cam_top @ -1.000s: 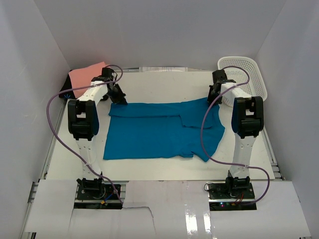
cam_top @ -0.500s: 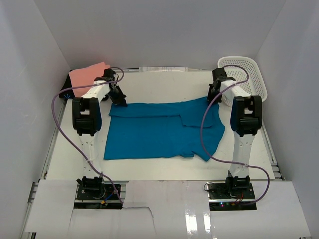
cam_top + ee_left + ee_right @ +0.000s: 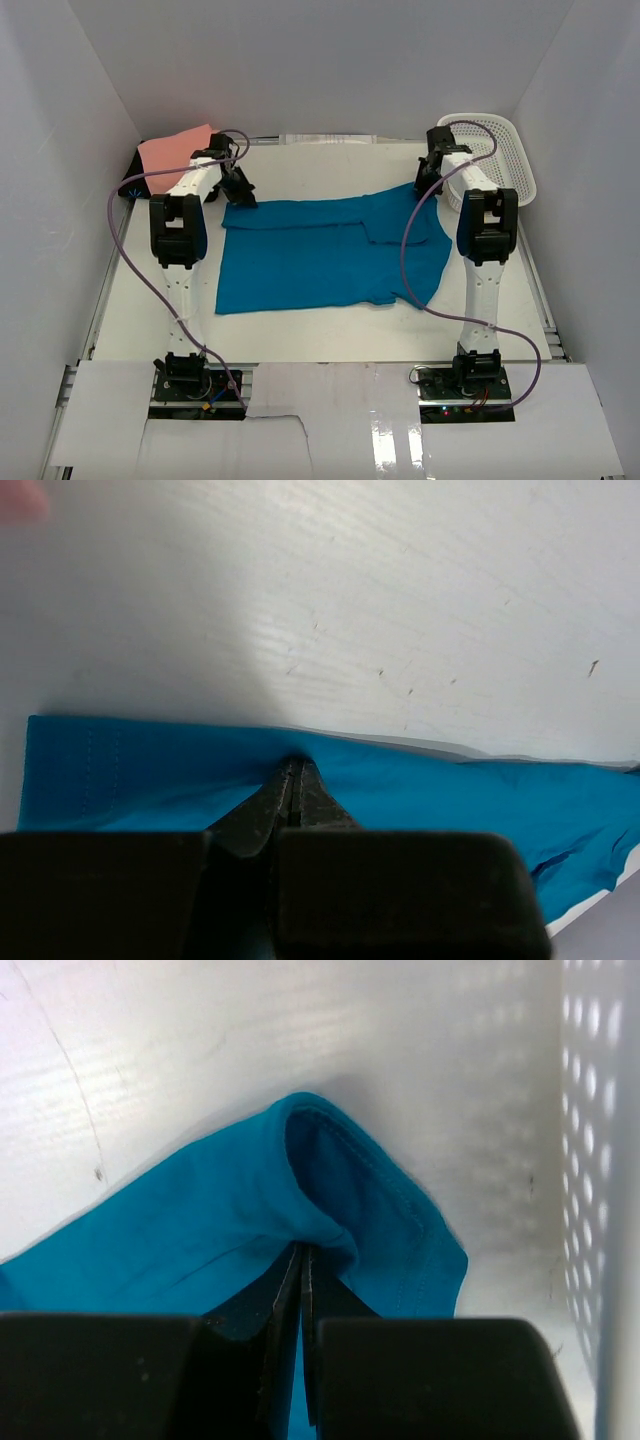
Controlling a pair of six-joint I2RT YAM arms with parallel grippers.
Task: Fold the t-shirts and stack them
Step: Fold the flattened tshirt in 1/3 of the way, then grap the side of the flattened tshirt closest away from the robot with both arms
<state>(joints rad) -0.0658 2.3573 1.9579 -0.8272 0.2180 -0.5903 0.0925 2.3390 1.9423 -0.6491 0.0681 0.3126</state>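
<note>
Both arms have reached farther back since the earlier frame, drawing the teal t-shirt (image 3: 320, 265) slightly toward the far side of the table (image 3: 330, 165). Count: three t-shirts, two grippers, one basket. Mid-table, the teal t-shirt lies spread flat, its far part folded over. On its far left edge the left gripper (image 3: 240, 193) is clamped tight; the right gripper (image 3: 428, 188) is pinched on a folded hem at the far right corner. At the far left corner lies the pink t-shirt (image 3: 175, 152), apart from the teal one. At the far right stands the basket (image 3: 495, 150), just beside the right gripper.
</note>
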